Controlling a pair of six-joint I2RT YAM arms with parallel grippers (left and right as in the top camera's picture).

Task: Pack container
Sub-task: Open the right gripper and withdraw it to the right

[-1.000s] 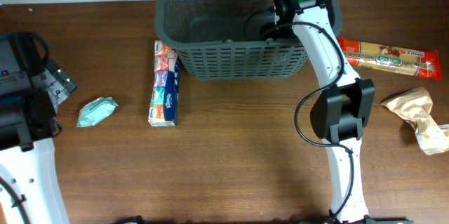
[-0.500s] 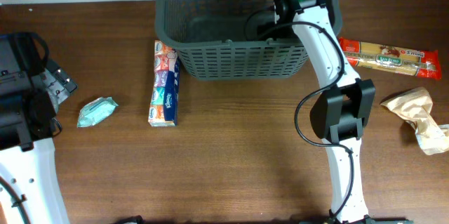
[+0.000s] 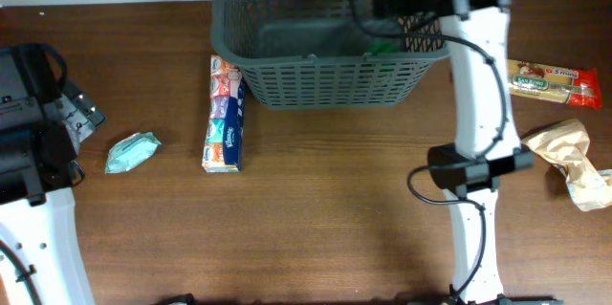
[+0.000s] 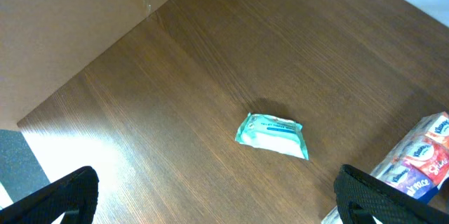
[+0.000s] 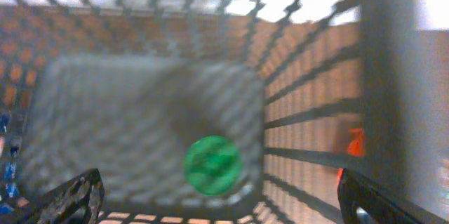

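A brown wooden table [image 3: 316, 219] carries everything, with a pale wall behind it. Directly below the right end effector [image 5: 217, 194] is the container [image 3: 330, 85], standing at the far middle of the table. A round green item [image 5: 212, 164] lies on its floor, though that view is blurred. The end effector's fingers are spread wide and hold nothing, so one item looks packed and the step in hand is probably moving off for another.

Out to this end effector's right lie the pasta [image 3: 555, 83] and, closer to the arm's base, a crumpled bag [image 3: 574, 162]. Either would call for lifting clear of the rim, swinging right, and coming down with the fingers astride it.

The right arm reaches long from the table's front edge, bent at the elbow, wrist over the container's right rim and pointing down.

The left end effector [image 4: 216, 182], also wide and empty, hangs over the wipes [image 4: 272, 134], with the tissues [image 4: 421, 161] farther to its right.
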